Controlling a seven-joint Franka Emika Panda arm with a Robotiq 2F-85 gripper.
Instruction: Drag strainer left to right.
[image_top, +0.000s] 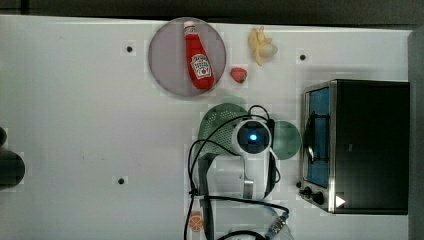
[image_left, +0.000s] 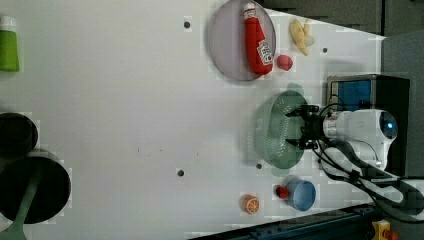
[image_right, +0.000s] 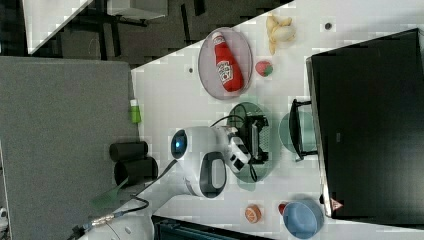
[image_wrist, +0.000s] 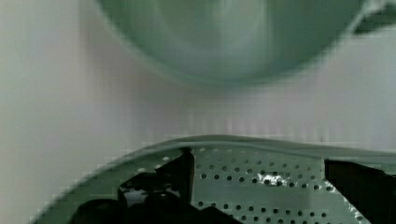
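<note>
The strainer (image_top: 218, 120) is a pale green oblong colander dotted with small holes, lying on the white table just left of the green mug in the top view. My wrist (image_top: 252, 137) covers its right part there. In the left view my gripper (image_left: 291, 129) reaches into the strainer (image_left: 270, 125) near the rim on the left view's right, open wide. In the wrist view both fingers (image_wrist: 183, 168) stand against the perforated inner wall (image_wrist: 261, 186) below the rim, with nothing between them. The right view has the gripper (image_right: 260, 141) over the strainer (image_right: 240, 112).
A round green mug (image_top: 287, 140) stands between the strainer and the toaster oven (image_top: 367, 145). A ketchup bottle (image_top: 198, 57) lies on a grey plate (image_top: 165, 60); a strawberry (image_top: 238, 75) and banana (image_top: 261, 45) lie beside it. An orange slice (image_left: 251, 204) and blue bowl (image_left: 302, 195) sit near the arm's base.
</note>
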